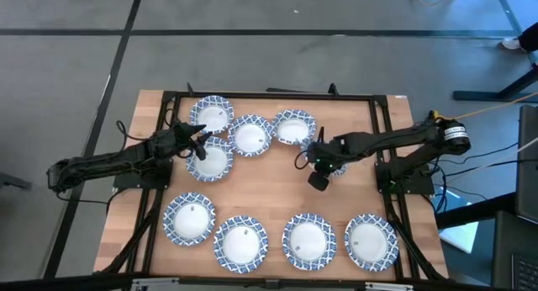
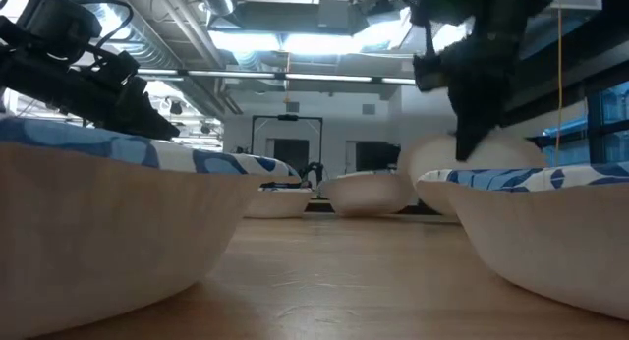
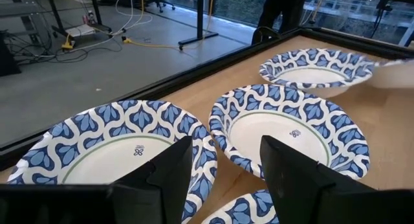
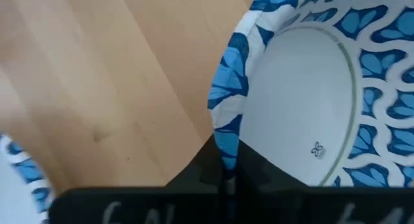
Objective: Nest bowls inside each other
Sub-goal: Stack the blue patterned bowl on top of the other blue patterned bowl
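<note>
Eight blue-and-white rimmed bowls rest on their bases on the wooden table: four at the far left, such as one and one, and a near row of four, such as one. My left gripper is open and empty, hovering over the far-left bowl, with bowls ahead of its fingers. My right gripper is shut on a ninth bowl at the table's middle. That bowl is mostly hidden under the arm in the high view. My right gripper pinches the bowl's patterned rim, one finger inside the bowl and one outside. The bowl is tilted. In the low view its white underside shows below the gripper, above the table's surface.
A black frame edges the table. Bare wood lies between the far bowls and the near row and at the far right. Two near bowls fill the low view's foreground.
</note>
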